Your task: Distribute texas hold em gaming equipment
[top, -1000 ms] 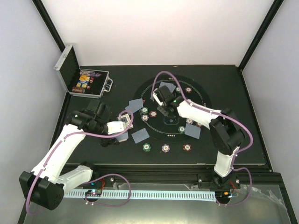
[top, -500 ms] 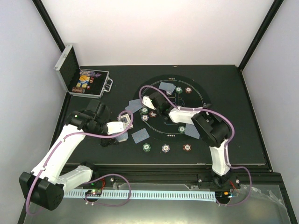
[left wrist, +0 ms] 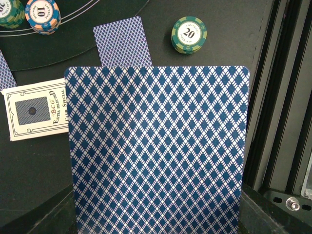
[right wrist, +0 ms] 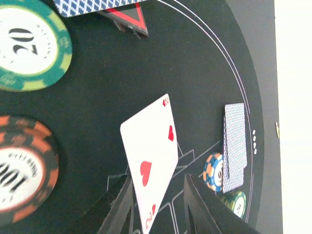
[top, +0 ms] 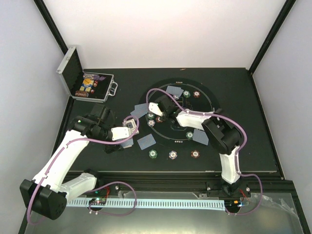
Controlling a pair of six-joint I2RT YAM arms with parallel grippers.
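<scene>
My left gripper (top: 127,127) hovers left of the round mat and is shut on a blue-backed playing card (left wrist: 158,151) that fills the left wrist view and hides its jaws. Below it lie a face-down card (left wrist: 122,46), a green chip (left wrist: 189,35) and a card box (left wrist: 39,109). My right gripper (top: 155,108) is over the mat's left side. Its jaws stand apart, and a two of hearts (right wrist: 151,156) leans on the left finger (right wrist: 117,209), clear of the right one. A green chip (right wrist: 29,46) and an orange-black chip (right wrist: 22,168) lie beside it.
The open silver case (top: 87,85) with chips inside stands at the back left. Face-down cards (top: 174,90) (top: 200,136) and chips (top: 173,155) are spread over the black mat (top: 214,105). A metal rail (left wrist: 287,97) runs along the table's near edge.
My right gripper has swung left from the mat's centre to its left side with the two of hearts, and its jaws have come apart. The left arm has not moved.
</scene>
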